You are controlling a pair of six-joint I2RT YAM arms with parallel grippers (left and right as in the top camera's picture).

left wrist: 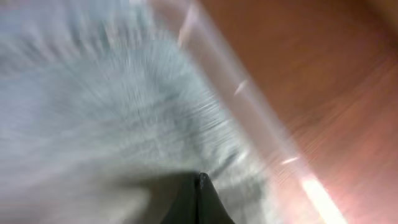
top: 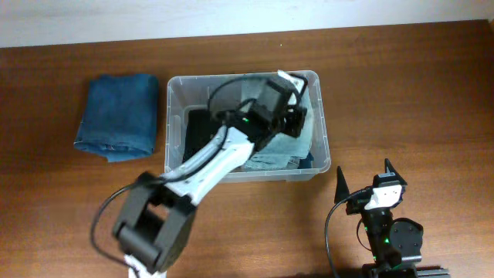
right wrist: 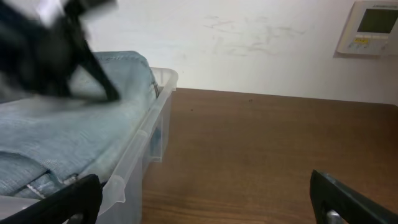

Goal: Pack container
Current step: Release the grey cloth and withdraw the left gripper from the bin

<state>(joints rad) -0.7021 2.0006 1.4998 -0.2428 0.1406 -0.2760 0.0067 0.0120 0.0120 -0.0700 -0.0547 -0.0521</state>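
The clear plastic container (top: 170, 123) stands at the table's middle. Light blue jeans (top: 272, 161) lie in its right half, over a dark item (top: 197, 127). My left gripper (top: 296, 116) reaches into the container's right side. In the blurred left wrist view its fingers (left wrist: 200, 186) are together, tip against the jeans (left wrist: 93, 112) beside the container wall (left wrist: 249, 106). My right gripper (top: 363, 171) is open and empty in front of the container's right corner. The right wrist view shows the rim (right wrist: 146, 127), the jeans (right wrist: 68, 134) and its open fingers (right wrist: 205, 205).
Folded dark blue jeans (top: 120, 114) lie on the table left of the container. The brown wooden table (top: 409, 93) stretches to the right. A white wall (right wrist: 249, 43) with a thermostat (right wrist: 373, 25) stands behind.
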